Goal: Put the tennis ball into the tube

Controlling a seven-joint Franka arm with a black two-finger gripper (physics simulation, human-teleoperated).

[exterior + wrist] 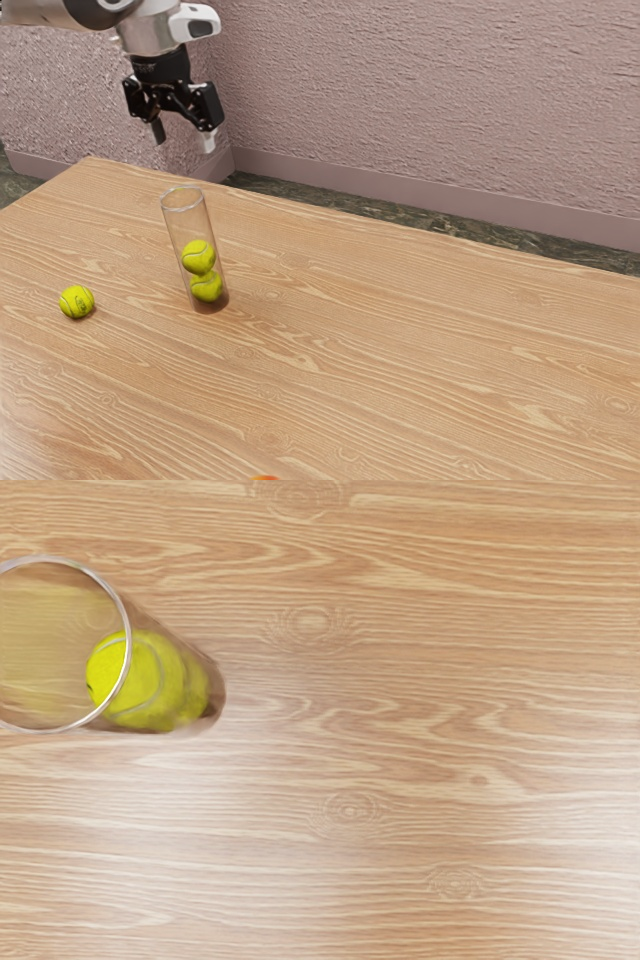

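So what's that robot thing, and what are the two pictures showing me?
The machine is a robot arm. Its hand is a black gripper with two fingers, a bit like your thumb and finger pinching. The fingers are apart with nothing between them, so it holds nothing.

The exterior view comes from a camera across the table from the arm. The wrist view comes from a camera on the arm's hand, looking down.

On the wooden table stands a clear tube with two stacked tennis balls inside. A loose tennis ball lies outside it. A bit of something orange peeks in at the exterior view's bottom edge; I can't tell what it is.
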